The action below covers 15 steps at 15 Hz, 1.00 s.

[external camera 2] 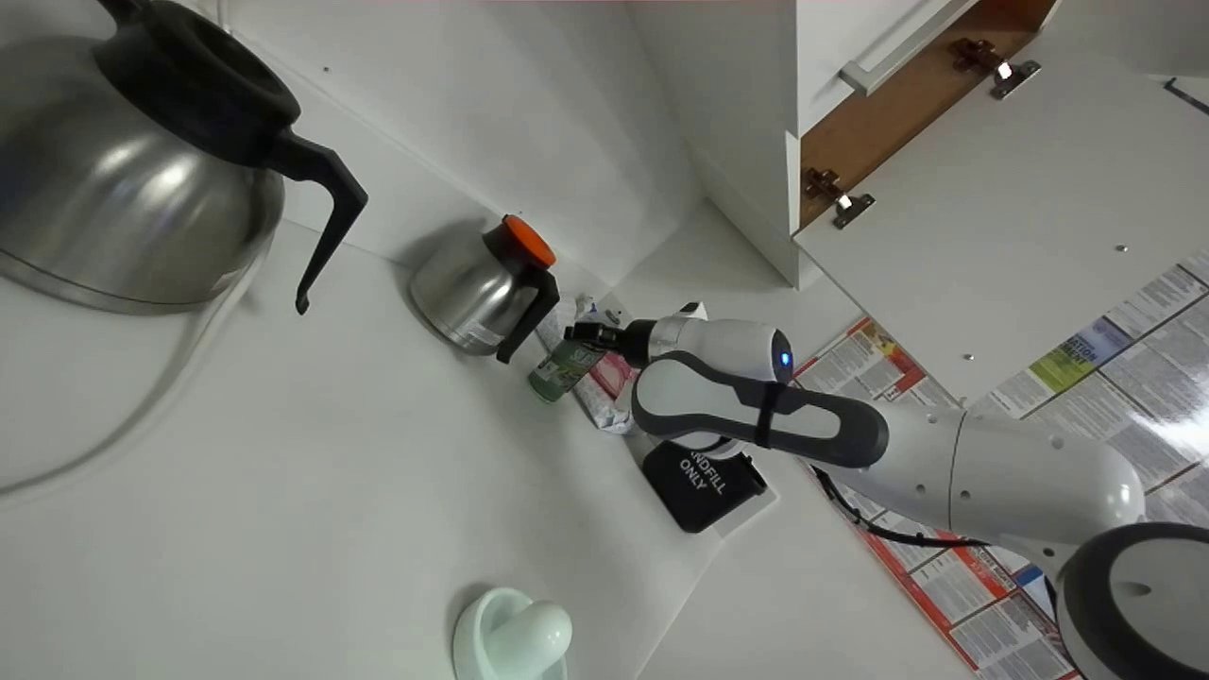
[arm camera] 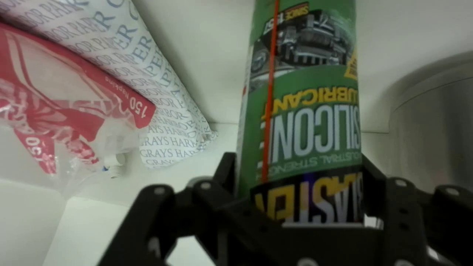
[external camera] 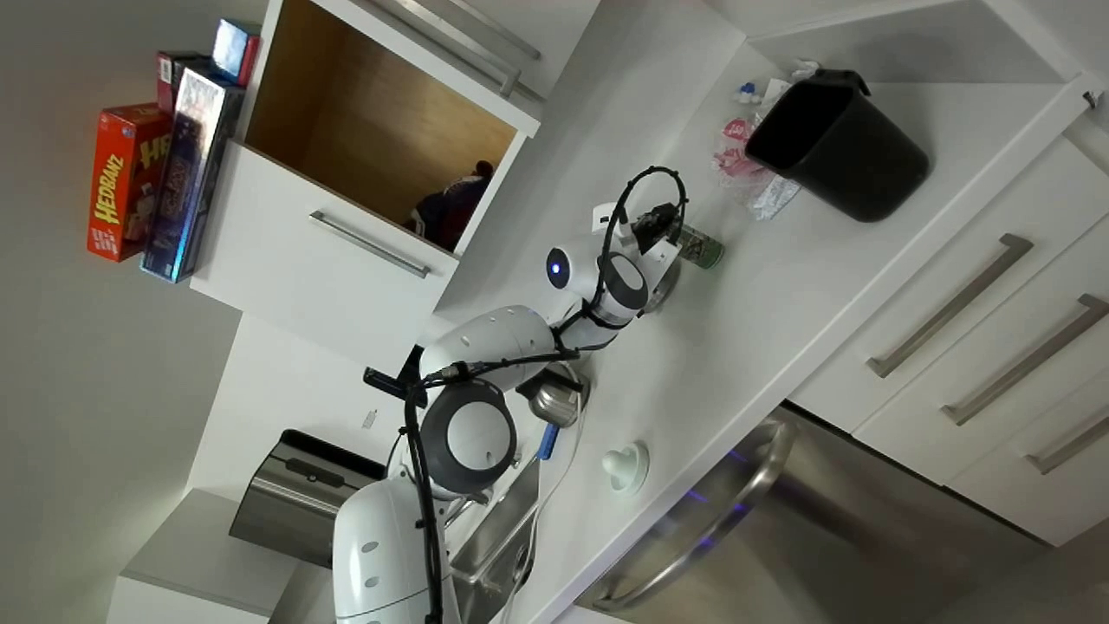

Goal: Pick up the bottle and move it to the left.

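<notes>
The bottle is a green can with "silicone lubricant" lettering and a thin red straw along its side [arm camera: 314,122]. It shows partly in both exterior views [external camera: 702,249] [external camera 2: 564,368], with its base facing the white counter. My gripper [arm camera: 299,177] has one black finger against each side of the can, near its top end. It also shows in both exterior views [external camera: 660,227] [external camera 2: 593,337]. The can's top is hidden by the gripper, and its base is out of the wrist view. I cannot tell whether the base touches the counter.
A pink-and-white napkin pack [arm camera: 55,85] and a printed paper packet [arm camera: 155,96] lie beside the can. A steel carafe with an orange lid [external camera 2: 472,288] stands close by. A black bin [external camera: 866,156], a larger carafe [external camera 2: 142,189] and a pale mortar and pestle [external camera: 625,468] are on the counter.
</notes>
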Available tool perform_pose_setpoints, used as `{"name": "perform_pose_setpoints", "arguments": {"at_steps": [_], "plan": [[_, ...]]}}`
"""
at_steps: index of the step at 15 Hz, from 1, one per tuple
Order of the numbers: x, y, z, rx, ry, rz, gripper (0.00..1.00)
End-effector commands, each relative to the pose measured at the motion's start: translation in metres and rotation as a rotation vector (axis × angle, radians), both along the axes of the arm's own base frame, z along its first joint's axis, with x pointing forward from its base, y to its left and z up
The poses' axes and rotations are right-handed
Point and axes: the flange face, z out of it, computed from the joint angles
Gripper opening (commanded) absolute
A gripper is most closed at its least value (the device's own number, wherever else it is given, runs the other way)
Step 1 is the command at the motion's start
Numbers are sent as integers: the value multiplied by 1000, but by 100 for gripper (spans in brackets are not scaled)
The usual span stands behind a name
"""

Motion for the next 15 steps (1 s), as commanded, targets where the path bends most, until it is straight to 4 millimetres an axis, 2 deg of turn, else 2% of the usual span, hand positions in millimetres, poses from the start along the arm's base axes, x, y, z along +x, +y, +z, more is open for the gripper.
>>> {"name": "perform_pose_setpoints", "arguments": {"at_steps": [1,4,7,11,15], "plan": [[7,-2,3,-13,-3,18,50],[7,-1,2,-12,-3,18,50],[-3,10,16,9,-5,15,50],[-27,28,40,35,-16,8,50],[-60,36,69,35,14,-57,50]]}}
